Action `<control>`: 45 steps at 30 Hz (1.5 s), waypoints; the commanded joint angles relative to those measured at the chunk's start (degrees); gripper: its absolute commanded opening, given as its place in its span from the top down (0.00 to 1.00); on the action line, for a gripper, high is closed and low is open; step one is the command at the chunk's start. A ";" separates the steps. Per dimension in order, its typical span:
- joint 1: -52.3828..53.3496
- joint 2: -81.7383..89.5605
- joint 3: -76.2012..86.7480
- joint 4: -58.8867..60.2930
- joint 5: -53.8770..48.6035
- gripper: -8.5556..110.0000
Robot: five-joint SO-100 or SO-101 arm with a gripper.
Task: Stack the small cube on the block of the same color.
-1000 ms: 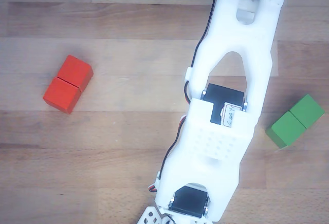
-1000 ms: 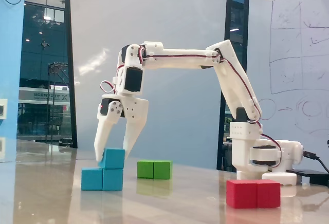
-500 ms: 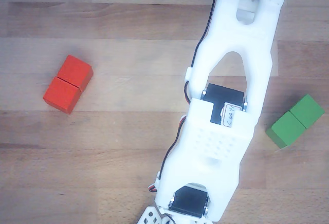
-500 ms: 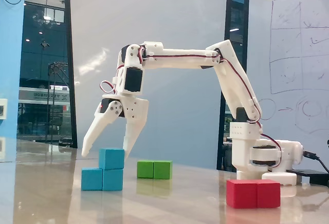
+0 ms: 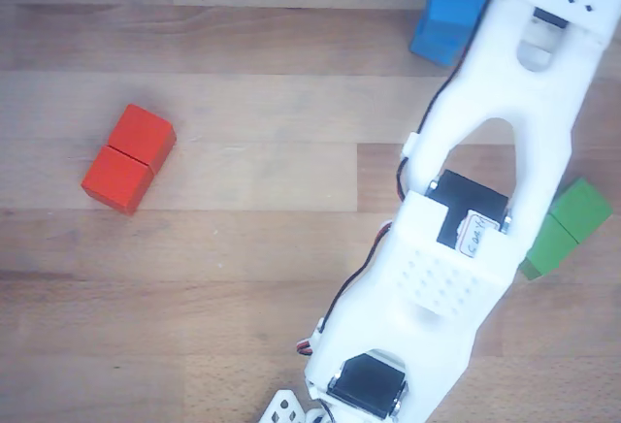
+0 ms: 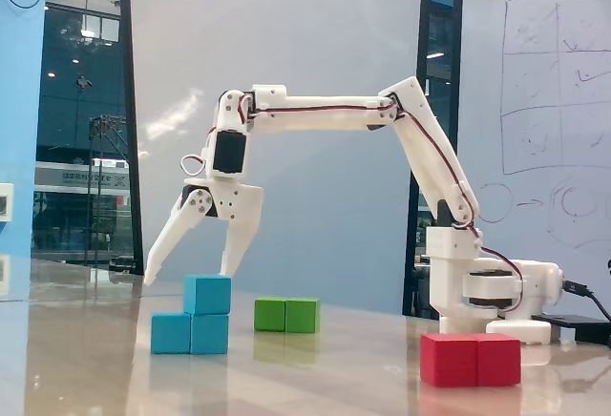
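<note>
The small cube (image 6: 207, 294) is left stacked on the blue block (image 6: 190, 333); the end effector (image 6: 188, 276), spread wide and empty, has been moved aside, so the stacking appears complete.

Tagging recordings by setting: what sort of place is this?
Probably an office or lab: a whiteboard with sketches on the wall, tall glass panels behind, and a wooden table.

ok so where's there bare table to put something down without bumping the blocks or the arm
Bare table in the other view: the wide stretch between the red block and the arm, plus all below the red block. It is crowded at right, where the arm overhangs the green block and the blue block. The open claw hangs just beside the small cube.
</note>
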 commanded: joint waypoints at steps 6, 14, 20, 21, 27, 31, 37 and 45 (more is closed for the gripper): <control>8.88 5.62 -4.13 -0.62 -0.62 0.66; 12.57 13.27 -0.88 0.35 0.00 0.66; 7.47 28.13 13.62 -0.70 0.18 0.73; 6.24 31.20 16.35 -0.70 0.26 0.74; -4.13 49.66 33.66 -0.79 0.35 0.82; -11.87 61.08 43.77 -0.88 0.35 0.85; -22.41 76.20 58.10 -4.04 0.35 0.86; -26.81 97.29 81.83 -11.87 0.35 0.86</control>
